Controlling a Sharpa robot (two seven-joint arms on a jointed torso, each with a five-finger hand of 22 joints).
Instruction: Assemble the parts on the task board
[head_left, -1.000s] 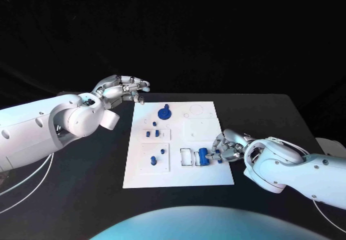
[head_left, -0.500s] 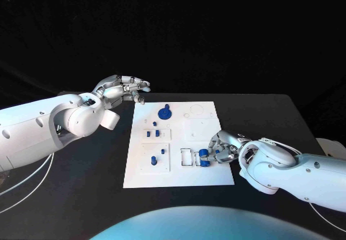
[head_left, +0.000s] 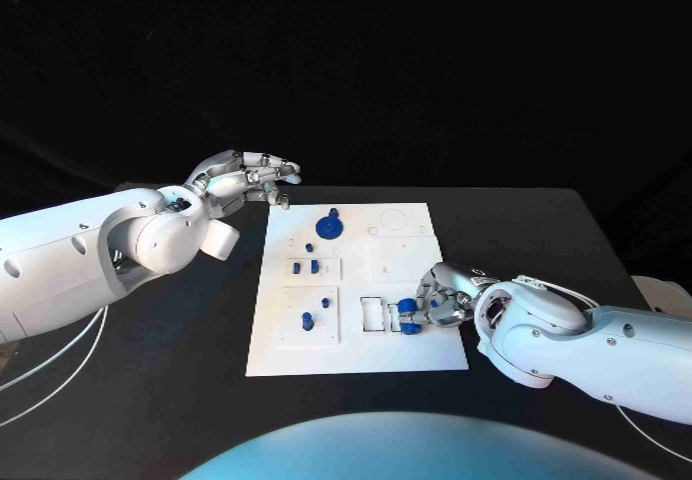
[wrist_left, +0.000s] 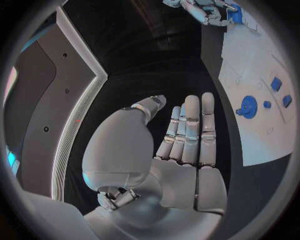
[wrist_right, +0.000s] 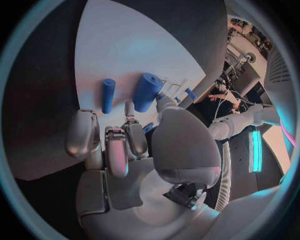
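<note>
Grasping a blue part (head_left: 407, 306), right hand (head_left: 440, 298); left hand (head_left: 242, 180) released, no readable writing.

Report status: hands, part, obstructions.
Left hand open, off the white task board. Right hand touching blue cylinder part; grip unclear. Nothing blocking.

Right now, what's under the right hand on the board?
Two blue parts: a thick cylinder at the right hand's fingertips and a thinner peg beside it, on the board. The fingers hide whether they grip the cylinder.
</note>
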